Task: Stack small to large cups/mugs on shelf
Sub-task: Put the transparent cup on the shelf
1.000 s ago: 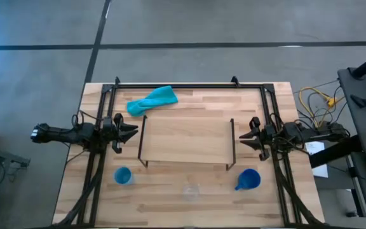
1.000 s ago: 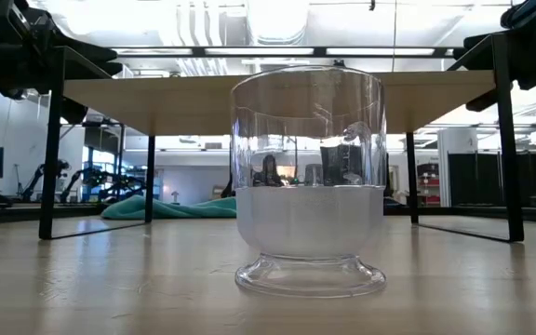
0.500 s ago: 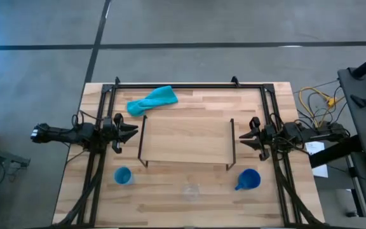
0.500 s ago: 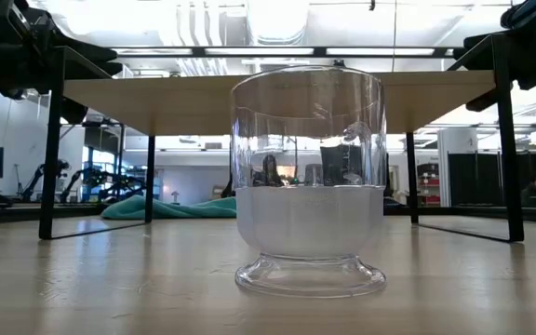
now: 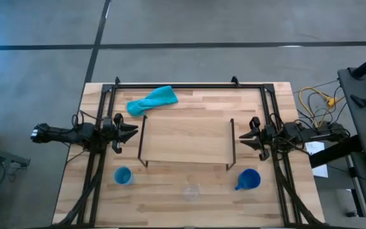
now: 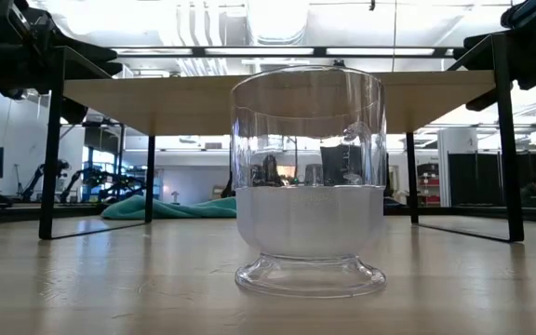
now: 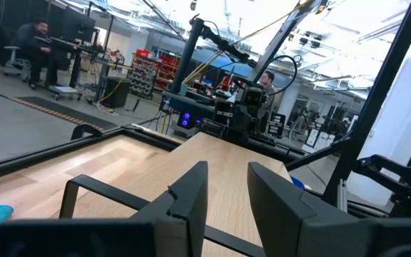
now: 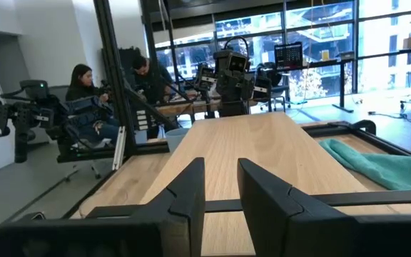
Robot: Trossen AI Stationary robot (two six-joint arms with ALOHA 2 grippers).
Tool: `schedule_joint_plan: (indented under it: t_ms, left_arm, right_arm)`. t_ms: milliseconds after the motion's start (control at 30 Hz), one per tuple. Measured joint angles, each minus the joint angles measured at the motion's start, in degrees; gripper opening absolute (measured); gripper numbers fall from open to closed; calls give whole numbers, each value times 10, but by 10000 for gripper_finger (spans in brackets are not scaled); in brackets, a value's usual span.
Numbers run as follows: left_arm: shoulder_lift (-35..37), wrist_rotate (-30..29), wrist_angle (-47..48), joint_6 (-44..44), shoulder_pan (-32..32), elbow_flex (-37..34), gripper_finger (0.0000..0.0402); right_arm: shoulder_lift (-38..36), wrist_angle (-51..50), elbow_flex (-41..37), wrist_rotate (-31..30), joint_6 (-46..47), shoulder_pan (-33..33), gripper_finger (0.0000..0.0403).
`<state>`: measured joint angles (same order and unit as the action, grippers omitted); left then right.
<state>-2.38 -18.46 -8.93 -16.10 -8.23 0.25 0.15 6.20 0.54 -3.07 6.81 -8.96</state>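
Jaws of both grippers stand slightly apart, a narrow gap between the fingers, and hold nothing. The left gripper (image 5: 131, 130) hangs level with the shelf top just outside the shelf's left end; the right gripper (image 5: 245, 136) hangs just outside its right end, the two pointing toward each other.

The shelf (image 5: 186, 140), a light-wood board on thin black wire legs, lies between the two sets of jaws with its top bare. The three vessels stand on the table (image 5: 170, 213), all on the near side of the shelf and well apart from one another. The light-blue cup (image 5: 122, 175) stands below and near the left jaws. The dark-blue mug (image 5: 249, 179) stands below and near the right jaws, its handle turned toward the table's middle. The glass cup (image 5: 191, 190) stands midway between the two grippers, nearest the table's front edge; in the low view it (image 6: 308, 181) is upright on a flared foot.

A teal cloth (image 5: 152, 100) lies crumpled beyond the shelf, on the left gripper's side.
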Motion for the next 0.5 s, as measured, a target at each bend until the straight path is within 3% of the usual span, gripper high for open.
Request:
schedule_joint_plan:
  t_ms: [133,367,500]
  left_arm:
    - [0,0,0,0,0,0,86]
    - [0,0,0,0,0,0,86]
    - [0,0,0,0,0,0,86]
  right_arm:
    - [0,0,0,0,36,0,79]
    - [0,31,0,-1,194,0,79]
    - [0,35,0,-1,215,0,79]
